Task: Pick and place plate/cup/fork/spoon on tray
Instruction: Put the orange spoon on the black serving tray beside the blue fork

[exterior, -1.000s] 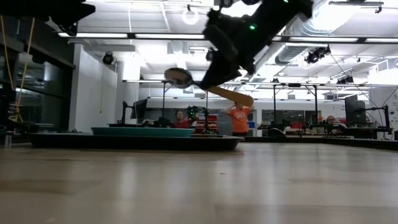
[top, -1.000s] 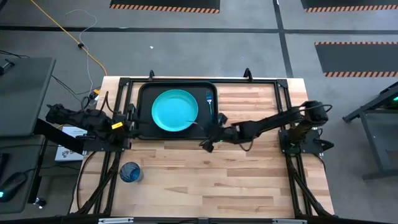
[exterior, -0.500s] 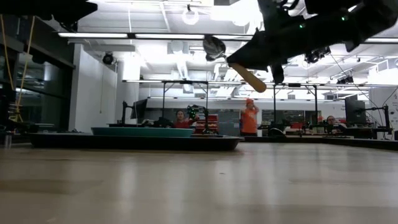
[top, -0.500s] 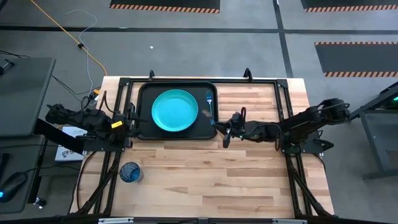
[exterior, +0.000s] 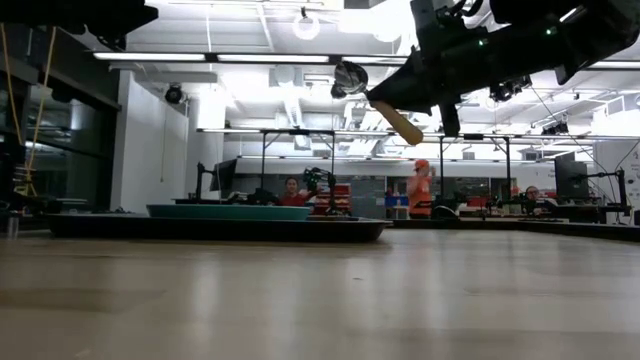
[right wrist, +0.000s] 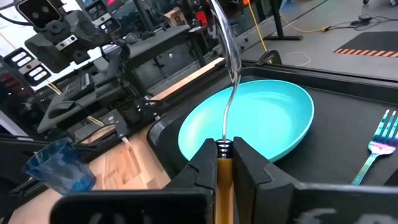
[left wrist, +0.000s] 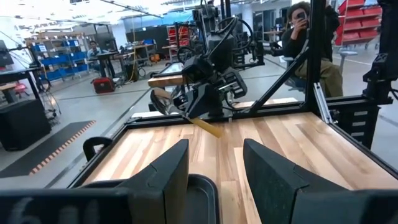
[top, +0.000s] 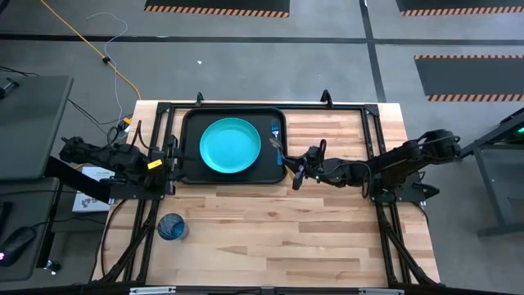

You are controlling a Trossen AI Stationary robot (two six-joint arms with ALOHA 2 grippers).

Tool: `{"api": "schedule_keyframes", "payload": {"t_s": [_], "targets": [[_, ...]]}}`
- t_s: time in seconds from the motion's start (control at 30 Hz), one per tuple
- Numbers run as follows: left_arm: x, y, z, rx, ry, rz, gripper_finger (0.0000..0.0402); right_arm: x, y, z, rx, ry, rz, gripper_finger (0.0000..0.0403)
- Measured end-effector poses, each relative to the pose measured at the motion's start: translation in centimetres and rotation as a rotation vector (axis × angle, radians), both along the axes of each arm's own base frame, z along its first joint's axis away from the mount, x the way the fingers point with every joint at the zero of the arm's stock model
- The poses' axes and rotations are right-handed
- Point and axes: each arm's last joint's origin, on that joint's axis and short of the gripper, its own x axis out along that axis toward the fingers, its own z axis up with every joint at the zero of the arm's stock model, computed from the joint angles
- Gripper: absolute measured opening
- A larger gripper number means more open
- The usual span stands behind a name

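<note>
Both arms are dark, built of jointed black segments with black cables along them. The left arm [top: 115, 157] carries a small yellow marking near its wrist. The right arm [top: 385, 164] shows a tiny green light just behind its blocky, matte black fingers [right wrist: 249, 167].
</note>
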Motion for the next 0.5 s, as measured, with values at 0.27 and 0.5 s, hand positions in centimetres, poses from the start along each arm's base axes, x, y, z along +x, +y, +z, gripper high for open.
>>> {"api": "schedule_keyframes", "payload": {"t_s": [0.27, 0.5], "targets": [[0.00, 0.00, 0.00, 0.000, 0.000, 0.000, 0.0144, 0.00, -0.01, -0.01, 0.001, -0.001, -0.006, 0.0005], [0.00, 0.00, 0.00, 0.000, 0.000, 0.000, 0.0144, 0.00, -0.01, -0.01, 0.016, -0.007, -0.008, 0.0005]]}}
